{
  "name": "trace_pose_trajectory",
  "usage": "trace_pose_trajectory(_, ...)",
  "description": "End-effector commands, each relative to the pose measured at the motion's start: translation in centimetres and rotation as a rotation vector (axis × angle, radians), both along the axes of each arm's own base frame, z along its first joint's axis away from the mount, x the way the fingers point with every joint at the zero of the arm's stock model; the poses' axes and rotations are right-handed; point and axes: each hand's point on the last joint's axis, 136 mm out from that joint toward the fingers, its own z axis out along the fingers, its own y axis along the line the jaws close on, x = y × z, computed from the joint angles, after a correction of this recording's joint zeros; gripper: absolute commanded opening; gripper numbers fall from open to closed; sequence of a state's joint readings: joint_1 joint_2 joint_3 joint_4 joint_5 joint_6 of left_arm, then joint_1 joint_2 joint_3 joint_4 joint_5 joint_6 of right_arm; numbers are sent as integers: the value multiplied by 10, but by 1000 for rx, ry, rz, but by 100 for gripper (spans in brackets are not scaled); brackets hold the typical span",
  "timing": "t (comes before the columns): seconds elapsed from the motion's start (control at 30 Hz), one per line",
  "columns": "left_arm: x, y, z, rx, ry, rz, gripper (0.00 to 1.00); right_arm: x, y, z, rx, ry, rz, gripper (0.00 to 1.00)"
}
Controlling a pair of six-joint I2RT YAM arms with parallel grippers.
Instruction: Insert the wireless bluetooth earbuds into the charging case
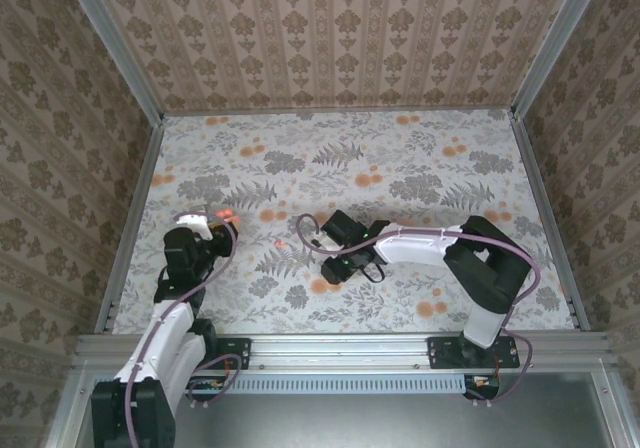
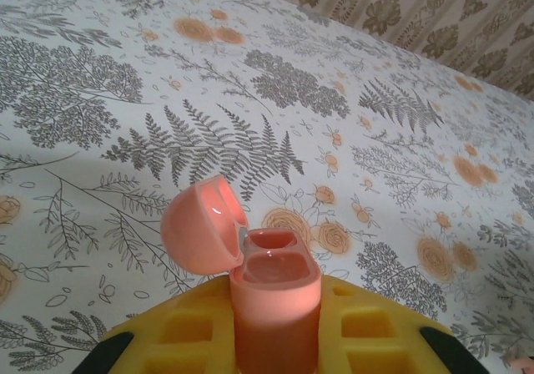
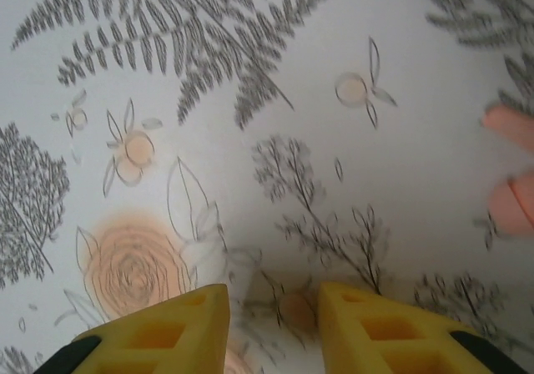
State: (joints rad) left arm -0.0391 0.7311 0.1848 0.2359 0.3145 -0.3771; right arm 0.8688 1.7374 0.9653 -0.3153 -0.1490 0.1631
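Observation:
My left gripper (image 2: 277,328) is shut on the charging case (image 2: 275,295), a coral-red box held upright between the yellow fingers (image 2: 192,332). Its lid (image 2: 200,232) is swung open to the left and both wells look empty. From above, this gripper (image 1: 212,230) and the case (image 1: 226,216) sit at the table's left. My right gripper (image 3: 274,320) hovers open, low over the cloth, near the table's middle (image 1: 335,260). One coral-pink earbud lies at the right edge of the right wrist view, cut off by the frame. This earbud (image 1: 278,242) lies between the grippers.
A floral cloth (image 1: 400,168) with printed orange flowers (image 3: 133,265) covers the table. Patterned walls (image 1: 340,38) close it in on three sides, and a metal rail (image 1: 340,348) runs along the near edge. A blurred orange spot (image 3: 296,311) lies on the cloth between the right fingers.

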Motion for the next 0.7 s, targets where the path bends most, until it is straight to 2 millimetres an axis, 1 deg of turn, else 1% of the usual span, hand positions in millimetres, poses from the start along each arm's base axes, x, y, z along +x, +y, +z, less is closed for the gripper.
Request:
trace_pose_trajectory(0.0,8,0,25,10,-85,-2,13,6,-4,20,4,-53,-44,39)
trace_pose_trajectory(0.13,9,4,25,8,-73,19,13,25,15,44,43,-101,-10,42)
trace_pose_trajectory(0.23,10,8,24,6,-45,43,13,38,35,57,47,-59,-29,42)
trace_pose_trajectory(0.3,12,17,22,-7,-13,100,12,44,50,64,54,-15,-57,42)
trace_pose_trajectory(0.33,13,21,20,-18,4,129,11,43,55,64,43,4,-59,42)
trace_pose_trajectory(0.37,13,25,18,-33,22,152,10,45,63,67,43,6,-51,42)
trace_pose_trajectory(0.47,16,31,14,-67,61,179,10,52,83,66,18,-22,-3,46)
trace_pose_trajectory(0.57,19,34,12,-84,86,187,10,62,98,60,-6,-37,43,47)
trace_pose_trajectory(0.67,21,37,14,-98,82,197,10,70,109,52,-32,-46,83,48)
